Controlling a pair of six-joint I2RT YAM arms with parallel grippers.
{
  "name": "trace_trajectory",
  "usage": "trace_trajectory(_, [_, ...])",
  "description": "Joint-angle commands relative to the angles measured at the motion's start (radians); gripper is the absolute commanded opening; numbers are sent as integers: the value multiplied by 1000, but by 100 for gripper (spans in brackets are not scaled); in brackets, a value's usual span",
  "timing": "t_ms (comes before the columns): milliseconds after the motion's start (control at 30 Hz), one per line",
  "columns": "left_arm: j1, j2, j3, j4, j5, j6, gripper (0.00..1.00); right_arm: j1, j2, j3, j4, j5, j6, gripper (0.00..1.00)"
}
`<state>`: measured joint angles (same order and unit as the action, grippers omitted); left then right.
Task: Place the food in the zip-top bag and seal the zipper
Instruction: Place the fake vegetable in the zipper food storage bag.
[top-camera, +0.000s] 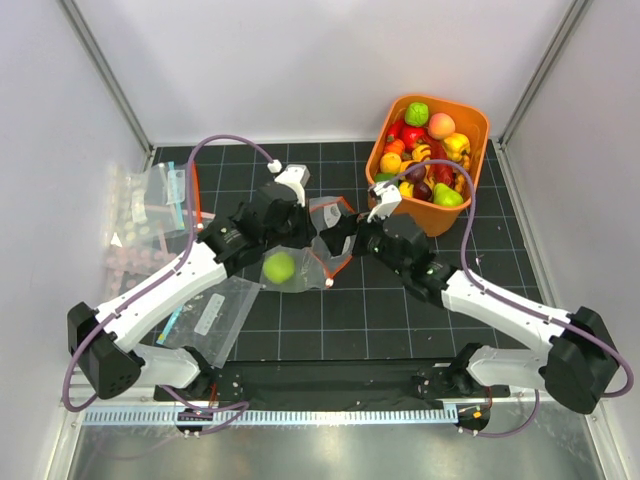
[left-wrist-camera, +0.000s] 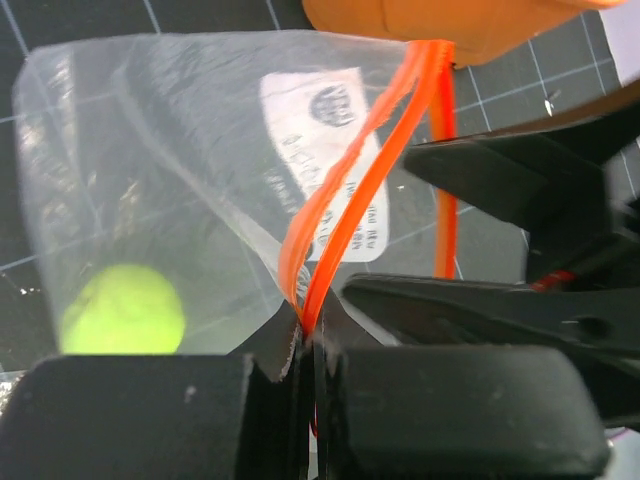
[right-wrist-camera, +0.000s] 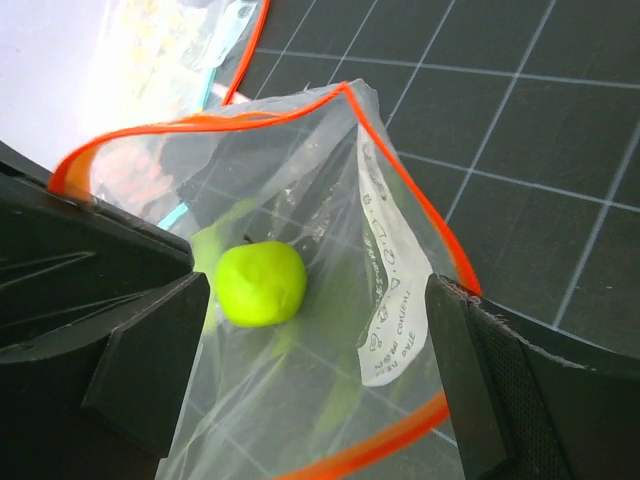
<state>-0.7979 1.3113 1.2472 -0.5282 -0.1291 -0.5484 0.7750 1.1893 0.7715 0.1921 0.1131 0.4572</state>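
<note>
The clear zip-top bag (top-camera: 322, 222) hangs between both grippers at mid-table. A green toy apple (top-camera: 278, 267) lies inside it; it also shows in the left wrist view (left-wrist-camera: 122, 310) and the right wrist view (right-wrist-camera: 260, 283). My left gripper (top-camera: 306, 228) is shut on the orange-red zipper (left-wrist-camera: 345, 200) at the middle of one side of the mouth (left-wrist-camera: 310, 335). My right gripper (top-camera: 338, 240) is open, its fingers (right-wrist-camera: 150, 345) spread to either side of the open bag mouth (right-wrist-camera: 315, 360). The zipper (right-wrist-camera: 415, 205) is parted. The white label (right-wrist-camera: 392, 290) faces the right wrist camera.
An orange bin (top-camera: 476, 120) full of toy fruits and vegetables (top-camera: 425, 160) stands at the back right, just behind the right gripper. Other clear bags lie at the left (top-camera: 160, 195), and one with a teal edge (top-camera: 205, 315) lies under the left arm.
</note>
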Motion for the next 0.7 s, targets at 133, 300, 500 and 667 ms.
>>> trace_trajectory(133, [3,-47,-5,16,-136,-24,0,9,-57,91,-95,157,-18,93])
trace_trajectory(300, [3,-69,-3,-21,-277,-30,0,9,-28,147,-163,218,-37,93])
trace_trajectory(500, [3,-75,-14,-4,-285,-24,0,4,-127,132,-151,321,-113,98])
trace_trajectory(667, [3,-69,-15,5,-264,-18,0,-119,-134,207,-183,375,-140,98])
